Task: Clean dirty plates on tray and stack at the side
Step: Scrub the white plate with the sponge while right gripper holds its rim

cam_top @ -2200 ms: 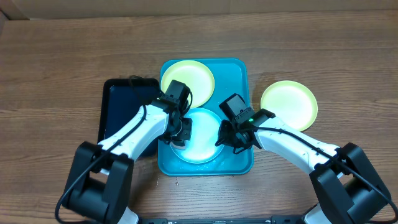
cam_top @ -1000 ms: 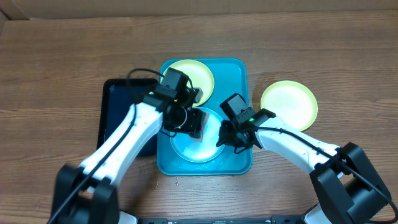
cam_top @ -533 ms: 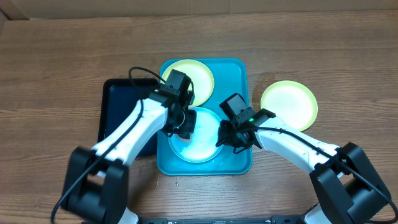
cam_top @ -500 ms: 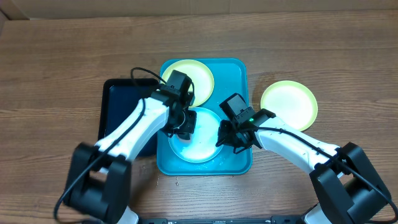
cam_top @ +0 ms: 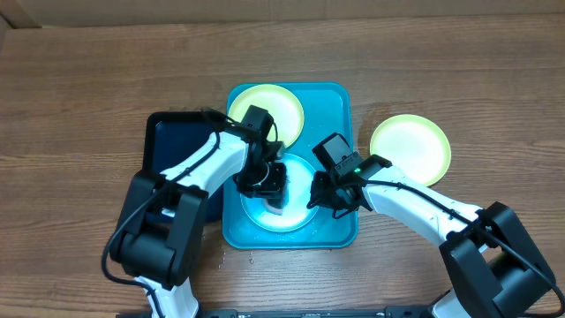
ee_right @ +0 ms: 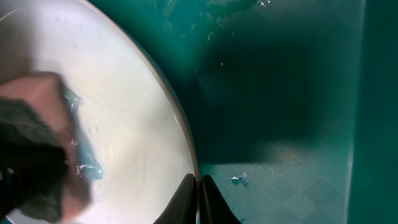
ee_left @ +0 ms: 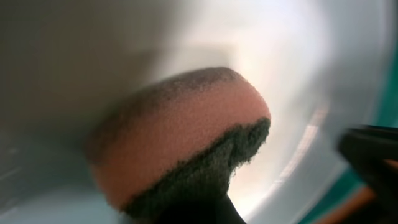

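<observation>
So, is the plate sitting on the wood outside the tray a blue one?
No, the plate on the table beside the tray is pale yellow-green.

Brown wood-grain desk [cam_top: 79, 79] across the whole overhead view, evenly and softly lit, with a pale tan strip [cam_top: 291, 7] beyond its far edge.

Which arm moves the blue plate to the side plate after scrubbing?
Right: right pincer pinches the blue plate at its rim, and the side plate lies nearer it; left pincer holds the sponge.
</observation>
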Available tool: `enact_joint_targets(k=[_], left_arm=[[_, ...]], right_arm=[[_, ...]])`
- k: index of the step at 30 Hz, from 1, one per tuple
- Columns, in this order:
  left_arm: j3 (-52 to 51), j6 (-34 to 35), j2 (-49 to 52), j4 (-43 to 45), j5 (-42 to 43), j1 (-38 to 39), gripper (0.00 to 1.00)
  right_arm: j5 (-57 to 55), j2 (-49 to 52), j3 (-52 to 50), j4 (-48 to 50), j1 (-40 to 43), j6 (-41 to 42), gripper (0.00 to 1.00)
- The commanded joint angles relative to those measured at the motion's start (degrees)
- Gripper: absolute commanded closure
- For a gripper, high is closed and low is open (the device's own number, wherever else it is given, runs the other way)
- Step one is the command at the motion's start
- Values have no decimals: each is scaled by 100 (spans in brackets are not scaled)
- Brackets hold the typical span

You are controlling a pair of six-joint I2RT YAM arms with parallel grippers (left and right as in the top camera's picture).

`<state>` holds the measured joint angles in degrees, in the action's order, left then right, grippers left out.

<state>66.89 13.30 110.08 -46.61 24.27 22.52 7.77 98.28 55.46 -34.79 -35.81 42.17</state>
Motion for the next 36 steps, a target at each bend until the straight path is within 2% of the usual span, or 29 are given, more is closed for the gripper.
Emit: enact_joint_targets(k=[1, 4, 9, 14, 19, 23, 36], left_arm=[[-116, -302, 306, 221, 1740, 129, 96], [-48, -299, 267, 205, 1899, 85, 96], [326, -302, -146, -160, 1528, -81, 96], [551, -299, -907, -389, 702, -83, 96], [549, -109, -1274, -713, -767, -63, 96], [431, 4, -1141, -828, -1486, -66, 96], [146, 208, 151, -210, -1578, -66, 96]], right_arm=[[87, -7, -13, 68, -24, -20, 96], [87, -7, -13, 66, -24, -22, 96], [87, -7, -13, 63, -24, -22, 96], [85, -7, -13, 68, -24, -22, 96], [87, -7, -13, 68, -24, -22, 96], [85, -7, -13, 68, -24, -20, 96], [85, -7, -13, 68, -24, -20, 96]])
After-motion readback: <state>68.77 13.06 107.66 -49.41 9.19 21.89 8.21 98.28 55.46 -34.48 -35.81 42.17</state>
